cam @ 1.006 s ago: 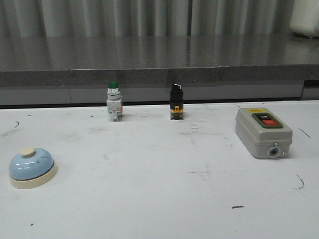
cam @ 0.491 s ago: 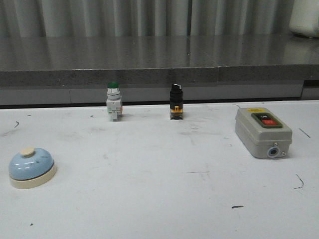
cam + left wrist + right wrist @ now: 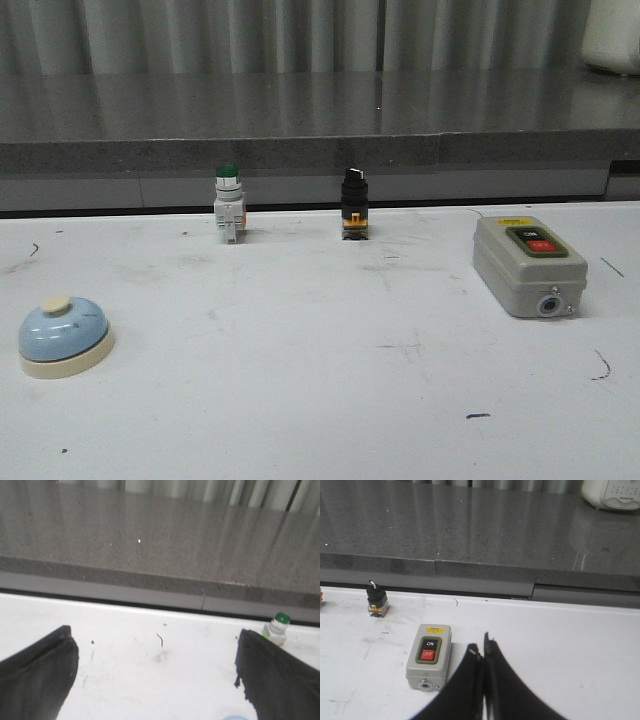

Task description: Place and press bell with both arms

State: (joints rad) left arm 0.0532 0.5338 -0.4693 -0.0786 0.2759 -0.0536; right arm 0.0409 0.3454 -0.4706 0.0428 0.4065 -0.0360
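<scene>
left tool (image 3: 157,680) spread wide | right tool (image 3: 483,652) pinched closed | bell (image 3: 64,336) light-blue dome, cream base

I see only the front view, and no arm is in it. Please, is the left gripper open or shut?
Observer: Open. The left gripper has its dark fingers wide apart above the white table.
Operator: And the right gripper?
Observer: Shut. The right gripper has its tips pressed together, beside the grey rectangular switch box.
Operator: Does the left wrist camera see the light-blue dome-shaped bell?
Observer: Only a blue sliver at the frame's edge, near the right-hand finger.
</scene>
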